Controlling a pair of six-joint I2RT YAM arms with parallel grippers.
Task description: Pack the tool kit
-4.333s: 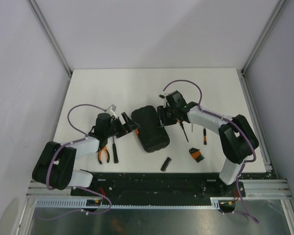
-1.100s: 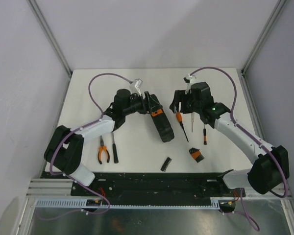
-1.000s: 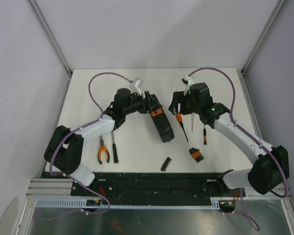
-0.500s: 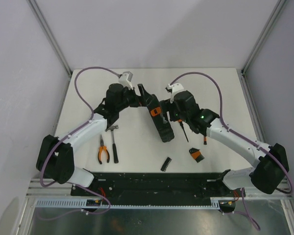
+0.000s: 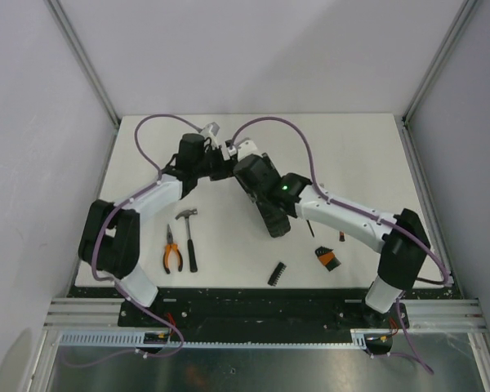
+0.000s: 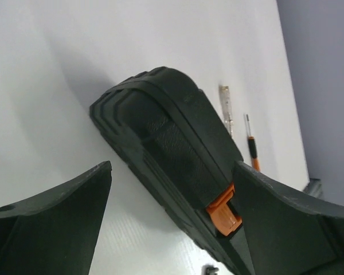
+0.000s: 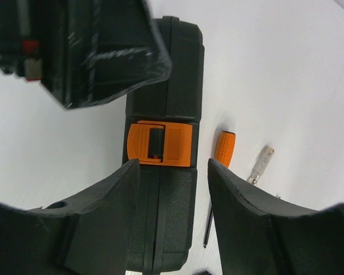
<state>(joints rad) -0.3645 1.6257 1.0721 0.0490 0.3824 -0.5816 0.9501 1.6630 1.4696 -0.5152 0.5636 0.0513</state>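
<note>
- The tool kit case (image 5: pixel 274 222) stands on its narrow edge on the table (image 5: pixel 351 155), apparently shut. We judge a nudge from either arm could tip it flat.
- Our left gripper (image 6: pixel 172 169) is spread wide, bracketing the case's far end without gripping.
- Our right gripper (image 7: pixel 173 163) is likewise released, straddling the orange latch (image 7: pixel 159 143) from above — a slip could miss the catch.
- The screwdriver (image 7: pixel 224 148) lies just beside the case — unpacked.

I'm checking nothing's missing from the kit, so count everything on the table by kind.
Case: 1
Pliers: 1
Hammer: 1
Screwdrivers: 2
Clear test pen: 1
Small bit holders: 2
Total: 8
</note>
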